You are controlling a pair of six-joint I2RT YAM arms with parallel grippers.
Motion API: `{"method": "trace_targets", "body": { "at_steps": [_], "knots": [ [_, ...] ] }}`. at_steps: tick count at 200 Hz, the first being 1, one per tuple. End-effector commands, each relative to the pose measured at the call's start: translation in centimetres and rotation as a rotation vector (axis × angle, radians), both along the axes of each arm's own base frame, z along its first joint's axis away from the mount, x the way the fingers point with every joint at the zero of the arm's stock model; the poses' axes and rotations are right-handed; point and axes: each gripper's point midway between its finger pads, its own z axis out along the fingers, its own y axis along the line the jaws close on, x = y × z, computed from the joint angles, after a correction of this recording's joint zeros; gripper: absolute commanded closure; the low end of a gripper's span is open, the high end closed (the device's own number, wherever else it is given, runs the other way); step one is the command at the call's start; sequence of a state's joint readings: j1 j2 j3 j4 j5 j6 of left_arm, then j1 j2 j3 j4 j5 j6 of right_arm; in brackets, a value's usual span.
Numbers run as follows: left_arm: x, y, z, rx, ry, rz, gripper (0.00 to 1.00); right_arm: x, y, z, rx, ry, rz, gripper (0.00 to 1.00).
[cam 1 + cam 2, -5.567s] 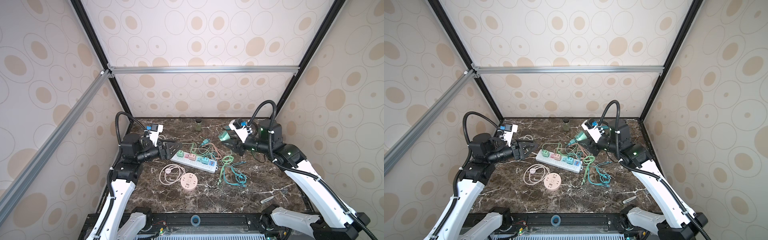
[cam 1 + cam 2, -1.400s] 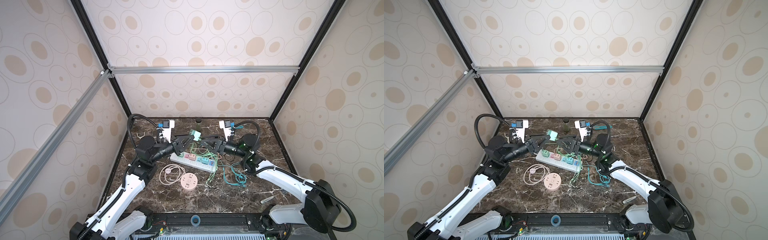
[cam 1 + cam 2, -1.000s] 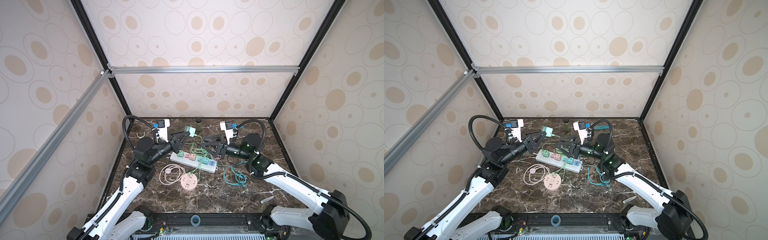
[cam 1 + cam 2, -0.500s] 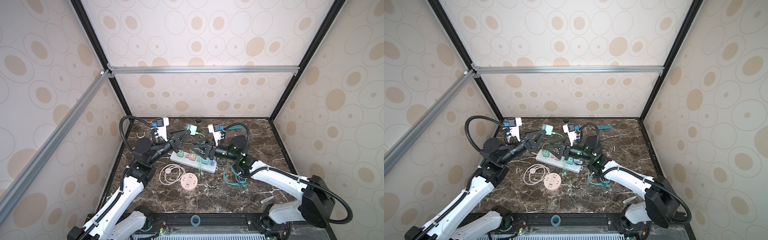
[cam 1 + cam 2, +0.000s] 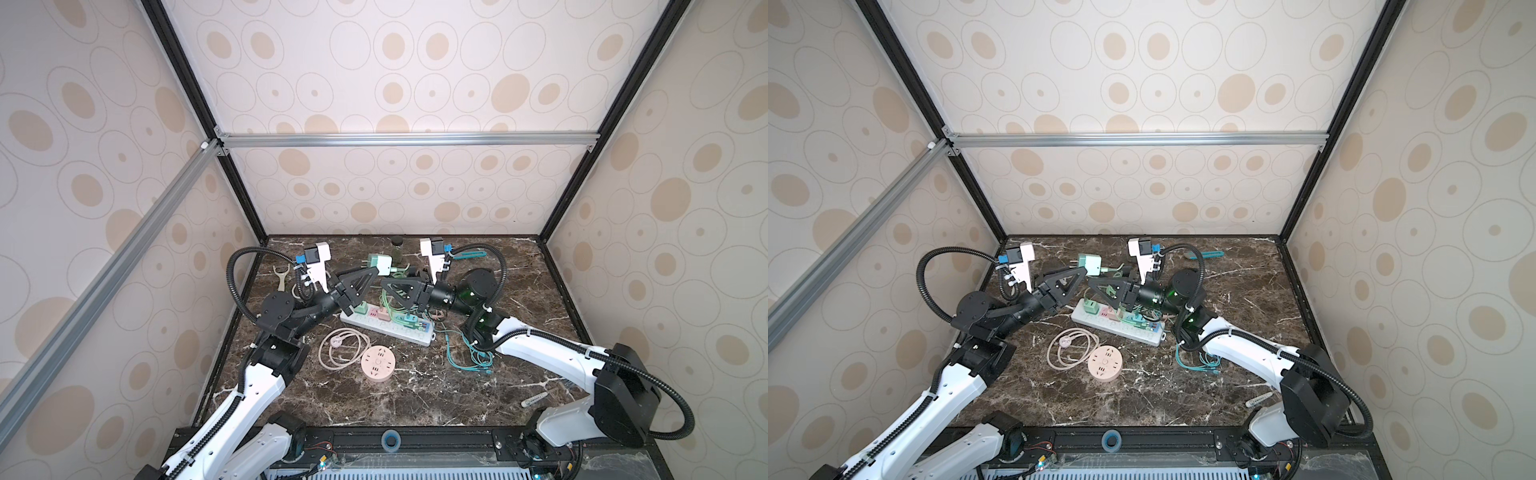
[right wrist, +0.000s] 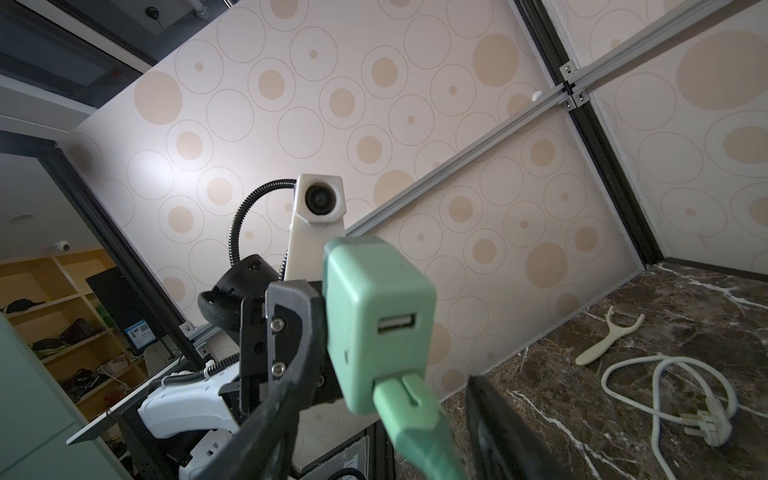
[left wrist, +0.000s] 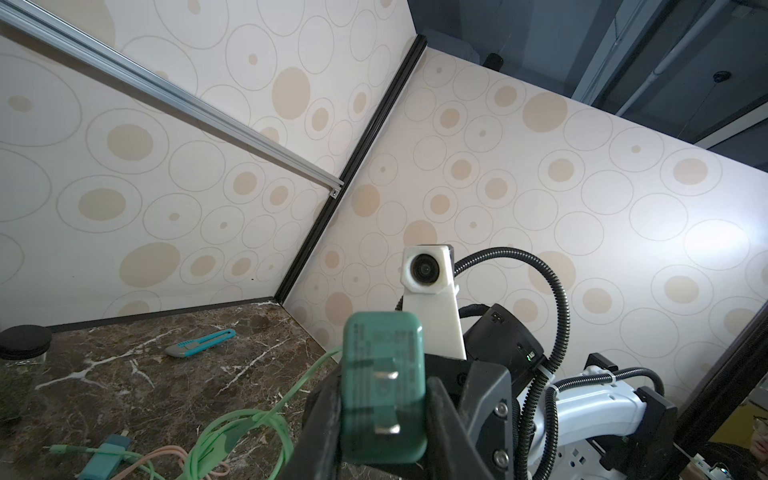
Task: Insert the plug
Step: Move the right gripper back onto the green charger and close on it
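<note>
Gripping the green charger plug by its two flat sides, the left gripper is clamped firmly on it and holds it in the air. The plug hangs clear of the marble table, near one end of the white power strip and not touching it.

The plug looks like a small block of hard, smooth plastic. It is probably light and rigid, and its glossy sides could slip or twist between the jaws under a push. The flat side faces taken now seem the right place to hold it, since they leave the two metal prongs free. The prongs should be stiff, but they could bind or bend if they meet a socket at an angle.

A soft green cable trails from the plug's other face. Its connector sits in one of the two ports there, and the cable's drag may tug the plug off line.

The right gripper faces the left one, its jaws apart on either side of that connector with a gap visible on each side, so it holds nothing.
</note>
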State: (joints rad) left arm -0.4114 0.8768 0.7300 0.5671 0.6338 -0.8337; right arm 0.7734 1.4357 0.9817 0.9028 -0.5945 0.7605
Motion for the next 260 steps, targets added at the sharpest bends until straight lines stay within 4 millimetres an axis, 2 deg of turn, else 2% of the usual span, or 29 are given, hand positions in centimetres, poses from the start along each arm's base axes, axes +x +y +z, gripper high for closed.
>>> {"method": "trace_targets", "body": {
  "at_steps": [1, 29, 112, 182, 221, 253, 260],
  "knots": [
    [-1.7, 0.0, 1.7, -0.036, -0.063, -0.049, 1.0, -0.8, -0.5, 3.6, 0.084, -0.084, 0.007, 0.35],
    [-2.0, 0.0, 1.1, -0.037, -0.051, -0.059, 1.0, -1.1, -0.7, 4.6, 0.092, -0.11, 0.005, 0.39],
    [-2.0, -0.2, -0.5, -0.029, -0.018, -0.077, 1.0, -2.0, -0.4, 5.8, 0.103, -0.136, 0.069, 0.57],
    [-1.4, -0.1, -0.3, -0.029, -0.023, -0.056, 1.0, -3.0, 0.0, 5.0, 0.057, -0.13, 0.135, 0.68],
    [-0.7, -0.1, -1.2, 0.005, 0.001, -0.023, 1.0, -3.3, -0.3, 4.4, 0.014, -0.132, 0.125, 0.81],
    [-0.2, 0.2, -2.6, 0.061, 0.034, 0.026, 0.83, -2.9, -0.6, 3.4, -0.054, -0.115, 0.076, 0.87],
    [-0.1, 0.4, -2.9, 0.073, 0.041, 0.041, 0.76, -2.7, -0.7, 3.1, -0.076, -0.112, 0.059, 0.87]
  ]
}}
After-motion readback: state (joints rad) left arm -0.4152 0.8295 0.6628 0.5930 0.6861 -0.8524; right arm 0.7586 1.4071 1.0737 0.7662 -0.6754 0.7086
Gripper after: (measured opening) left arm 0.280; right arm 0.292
